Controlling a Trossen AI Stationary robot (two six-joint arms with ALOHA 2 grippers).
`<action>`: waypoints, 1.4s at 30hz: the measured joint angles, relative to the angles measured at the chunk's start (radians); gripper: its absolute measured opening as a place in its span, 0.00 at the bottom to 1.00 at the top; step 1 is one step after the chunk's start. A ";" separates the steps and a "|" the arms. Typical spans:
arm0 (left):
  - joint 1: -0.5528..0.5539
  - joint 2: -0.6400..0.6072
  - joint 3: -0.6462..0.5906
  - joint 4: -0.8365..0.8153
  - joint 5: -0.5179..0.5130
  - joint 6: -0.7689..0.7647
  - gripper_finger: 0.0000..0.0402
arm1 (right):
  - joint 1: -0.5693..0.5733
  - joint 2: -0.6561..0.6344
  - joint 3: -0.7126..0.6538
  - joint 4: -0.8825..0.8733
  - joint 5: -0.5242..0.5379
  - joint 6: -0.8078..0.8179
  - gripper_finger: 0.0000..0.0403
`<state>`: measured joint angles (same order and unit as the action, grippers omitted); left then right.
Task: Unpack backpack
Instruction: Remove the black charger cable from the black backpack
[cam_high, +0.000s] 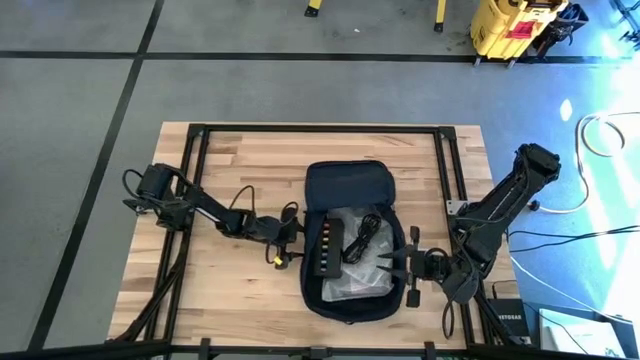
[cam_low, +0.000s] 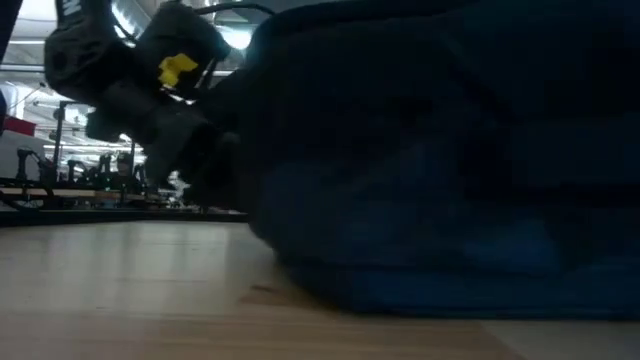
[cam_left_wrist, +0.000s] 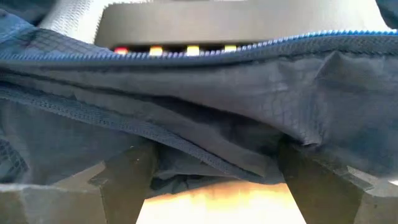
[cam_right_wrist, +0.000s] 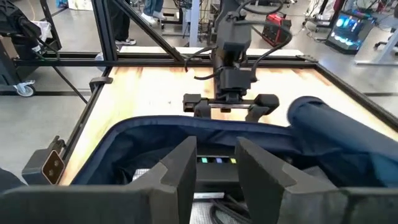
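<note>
Because the backpack (cam_high: 352, 240) lies unzipped at the table's (cam_high: 240, 160) middle, the left gripper (cam_high: 296, 236), jaws spread wide against the backpack's left rim, could clamp loose fabric only; the right gripper (cam_high: 398, 265), fingers narrowly parted over the opposite rim, holds nothing and might snag the black cable (cam_high: 363, 236) inside.

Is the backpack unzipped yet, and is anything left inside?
Open and not empty. The backpack lies with its flap folded back; a black power strip, a cable and clear plastic show inside.

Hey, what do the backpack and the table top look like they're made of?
Backpack: looks like thin woven synthetic cloth, navy and matte; the left wrist view shows a fine grid weave, creases and a zipper. Table top: looks like pale wood planks, smooth; grain and plank seams show.
</note>
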<state>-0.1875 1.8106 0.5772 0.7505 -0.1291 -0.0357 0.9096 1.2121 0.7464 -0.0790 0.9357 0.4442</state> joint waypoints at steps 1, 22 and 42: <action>0.000 0.000 0.007 0.000 0.000 0.001 0.80 | 0.000 0.000 0.000 0.000 -0.004 0.005 0.23; -0.074 -0.229 0.000 -0.175 -0.097 -0.061 0.80 | -0.034 0.001 0.000 -0.038 -0.015 0.050 0.23; -0.101 0.056 0.442 -0.113 -0.170 -0.274 0.80 | -0.033 -0.001 0.021 -0.102 0.106 0.003 0.23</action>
<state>-0.2880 1.8662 1.0190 0.6372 -0.2991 -0.3101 0.8768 1.2114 0.7670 -0.1814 1.0412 0.4473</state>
